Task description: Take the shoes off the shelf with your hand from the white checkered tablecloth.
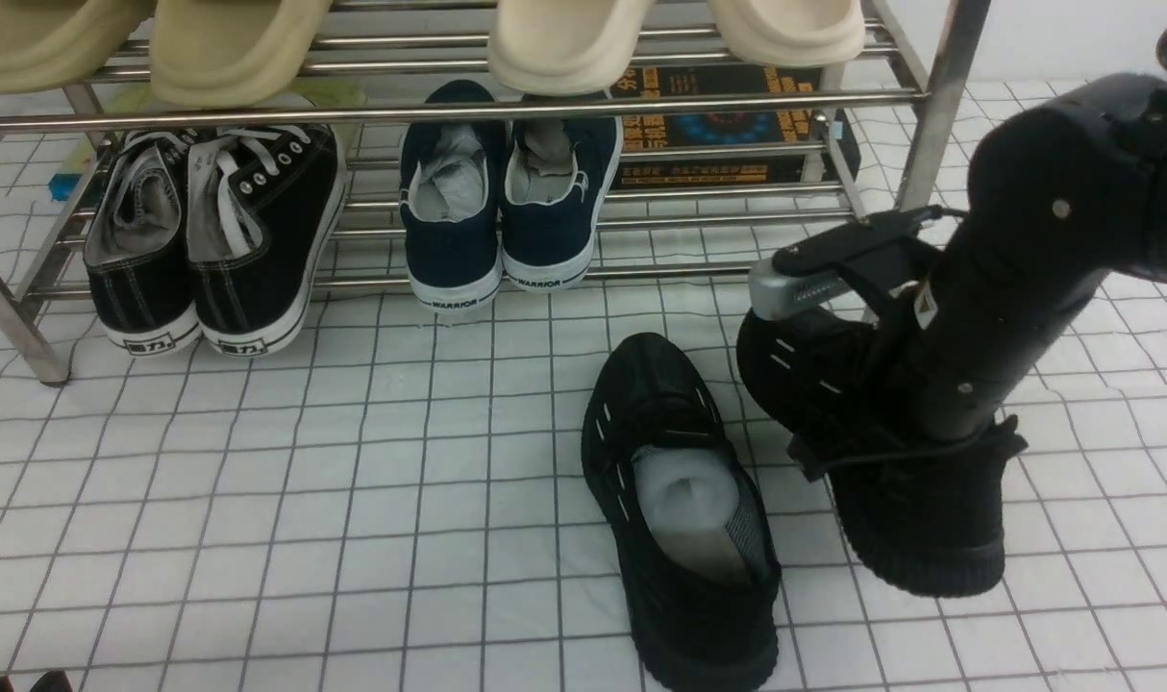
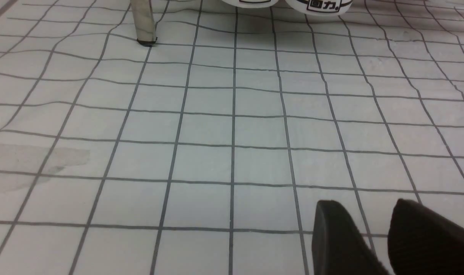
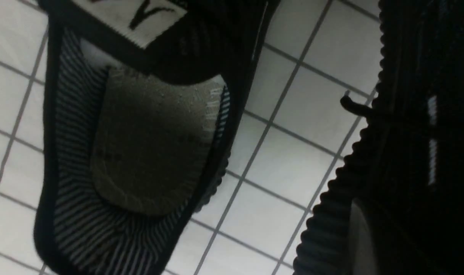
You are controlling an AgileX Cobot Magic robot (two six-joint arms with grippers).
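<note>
Both black knit shoes are off the shelf (image 1: 449, 111), the centre one on the white checkered tablecloth (image 1: 353, 500) that covers the table. The centre shoe (image 1: 680, 577) is in the lower middle of the front view and the right-hand shoe (image 1: 930, 538) is just beside it, under the right arm. The knit uppers are likely light and soft and should collapse under a pinch, while the ribbed sole looks stiffer. Take hold at the heel collar or across the sole edge, not at the toe. The centre shoe holds white paper stuffing (image 1: 684, 500). The right-hand shoe's opening is hidden by the arm. On the shelf, black canvas sneakers (image 1: 213, 240) and navy shoes (image 1: 507, 207) fill the lower tier at upper left and centre, and beige slippers (image 1: 564, 38) fill the tier above. The right tool (image 1: 891, 447) is down on the right-hand shoe, and whether it is spread or pinching cannot be told. The left tool (image 2: 367, 208) hangs spread over bare cloth and holds nothing.
</note>
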